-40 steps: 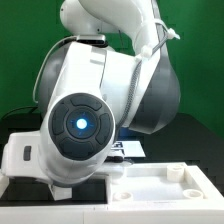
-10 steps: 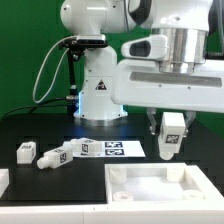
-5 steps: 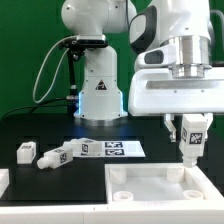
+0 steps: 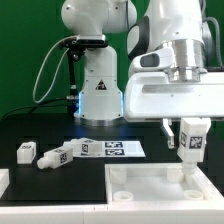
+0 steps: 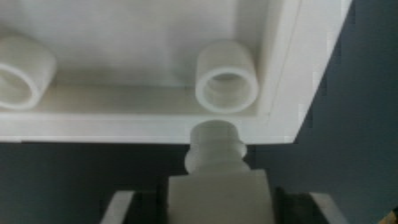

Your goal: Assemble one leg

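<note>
My gripper (image 4: pixel 191 146) is shut on a leg (image 4: pixel 193 136), a small white block with black-and-white tags. It holds the leg upright just above the far right corner of the white panel (image 4: pixel 140 187). In the wrist view the leg (image 5: pixel 217 165) points its peg at a round socket (image 5: pixel 226 86) near the panel's rim. The fingers (image 5: pixel 121 205) flank the leg. Two more legs (image 4: pixel 26 152) (image 4: pixel 60 154) lie on the black table at the exterior view's left.
The marker board (image 4: pixel 115 148) lies flat behind the panel, with another leg (image 4: pixel 84 148) at its left end. The robot base (image 4: pixel 97 85) stands at the back. A second socket (image 5: pixel 18 80) shows on the panel in the wrist view.
The gripper with the leg has moved toward the exterior view's right and risen, settling over the panel's far right corner. Four seconds ago the arm blocked the view.
</note>
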`<action>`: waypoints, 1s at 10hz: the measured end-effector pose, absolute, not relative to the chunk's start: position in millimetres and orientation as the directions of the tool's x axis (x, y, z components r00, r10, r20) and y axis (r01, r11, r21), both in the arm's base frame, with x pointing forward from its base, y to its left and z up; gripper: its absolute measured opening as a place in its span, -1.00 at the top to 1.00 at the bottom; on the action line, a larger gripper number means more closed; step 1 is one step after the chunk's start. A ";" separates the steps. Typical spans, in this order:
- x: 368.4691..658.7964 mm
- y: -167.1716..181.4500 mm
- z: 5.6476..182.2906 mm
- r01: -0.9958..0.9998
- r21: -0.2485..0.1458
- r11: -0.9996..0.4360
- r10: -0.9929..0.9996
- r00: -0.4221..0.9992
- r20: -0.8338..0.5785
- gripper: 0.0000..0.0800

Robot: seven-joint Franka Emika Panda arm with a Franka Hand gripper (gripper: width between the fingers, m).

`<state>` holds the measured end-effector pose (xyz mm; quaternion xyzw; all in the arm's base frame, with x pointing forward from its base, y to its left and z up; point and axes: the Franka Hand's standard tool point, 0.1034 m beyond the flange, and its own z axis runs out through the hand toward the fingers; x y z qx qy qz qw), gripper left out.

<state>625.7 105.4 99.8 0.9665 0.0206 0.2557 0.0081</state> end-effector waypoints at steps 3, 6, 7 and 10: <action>624.8 105.2 99.0 0.037 0.028 -0.999 0.046 0.870 0.491 0.30; 623.0 99.8 83.8 0.057 0.042 -0.998 0.070 0.861 0.503 0.30; 621.9 104.2 80.7 0.058 0.040 -0.998 0.070 0.863 0.500 0.30; 619.9 109.0 71.4 0.060 0.040 -0.997 0.071 0.869 0.490 0.30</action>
